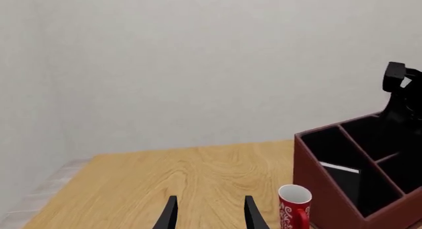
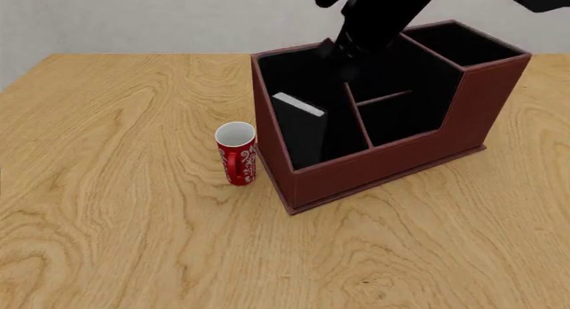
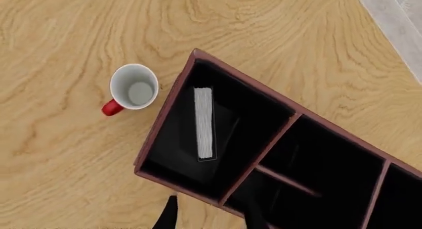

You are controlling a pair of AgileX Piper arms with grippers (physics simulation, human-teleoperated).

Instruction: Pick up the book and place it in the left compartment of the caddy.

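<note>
Overhead, only the right wrist view shows the book (image 3: 203,122) standing inside the left compartment (image 3: 173,155).

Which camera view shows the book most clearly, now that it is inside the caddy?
The right wrist view: it looks straight down on the book, its white page edges showing in the left compartment. The front view shows its top edge and one cover at a slant; the left wrist view shows only a thin white strip.

The right gripper (image 3: 211,214) hangs open above the caddy (image 3: 158,125), fingers pointing down; the left gripper (image 1: 209,214) is open too.
</note>
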